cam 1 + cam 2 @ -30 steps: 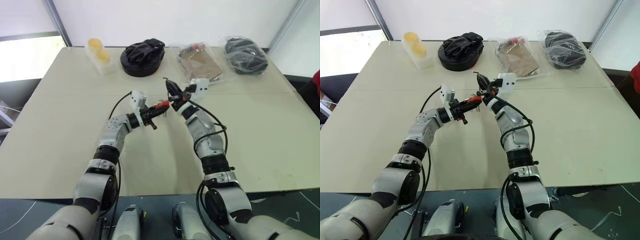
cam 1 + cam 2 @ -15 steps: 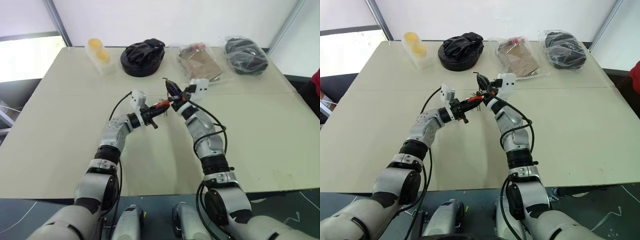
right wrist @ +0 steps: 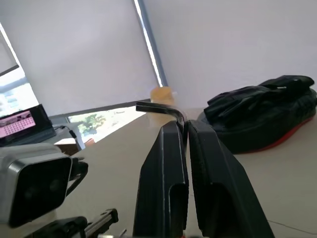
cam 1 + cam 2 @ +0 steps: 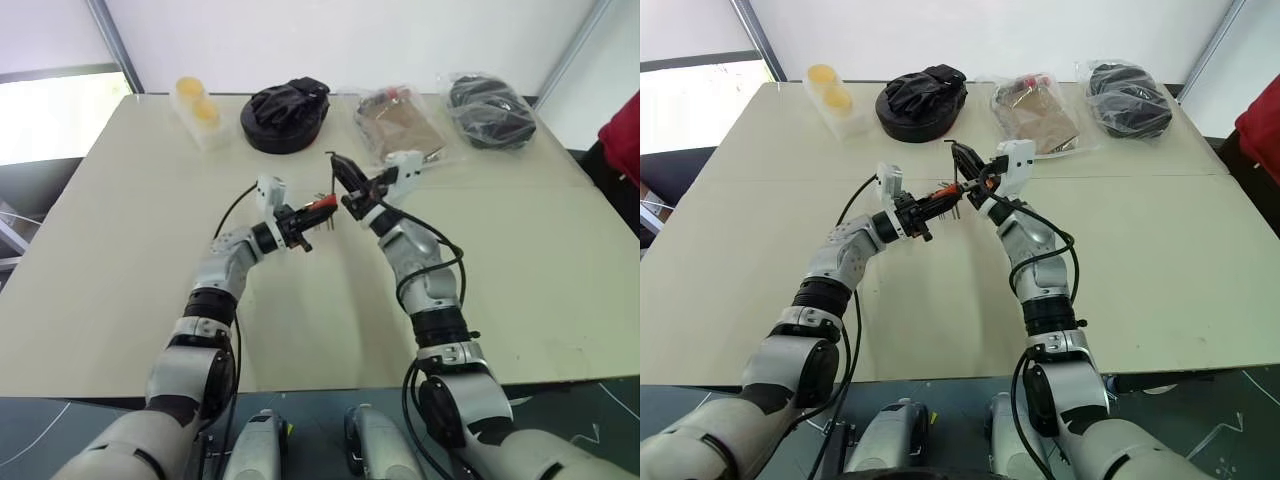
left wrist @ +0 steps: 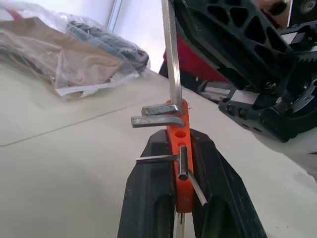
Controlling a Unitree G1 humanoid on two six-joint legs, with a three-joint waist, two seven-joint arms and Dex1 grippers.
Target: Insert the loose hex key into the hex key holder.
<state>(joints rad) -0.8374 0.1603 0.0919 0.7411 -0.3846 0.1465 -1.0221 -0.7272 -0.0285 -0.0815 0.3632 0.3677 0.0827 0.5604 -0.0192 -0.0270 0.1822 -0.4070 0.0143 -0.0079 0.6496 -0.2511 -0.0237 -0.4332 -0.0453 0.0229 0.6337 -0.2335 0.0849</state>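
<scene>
- Task looks nearly done: the loose hex key (image 5: 171,54) has its long leg meeting the top of the hex key holder (image 5: 181,153), seemingly at a hole; can't tell if tip is in. Seating is what's left, I judge.
- Left gripper (image 5: 181,208) pinches the orange holder btwn both fingers, held above the table (image 4: 120,250), mid-scene.
- Right gripper (image 3: 187,136) is pressed tight on the key, bent leg poking out past the fingertips.
- Holder contents: several short keys in slots; two holes look empty.
- Far edge of table: clear box w/ yellow items (image 4: 198,108), black pouch (image 4: 287,112), two plastic bags — brown contents (image 4: 400,125), dark contents (image 4: 492,108).
</scene>
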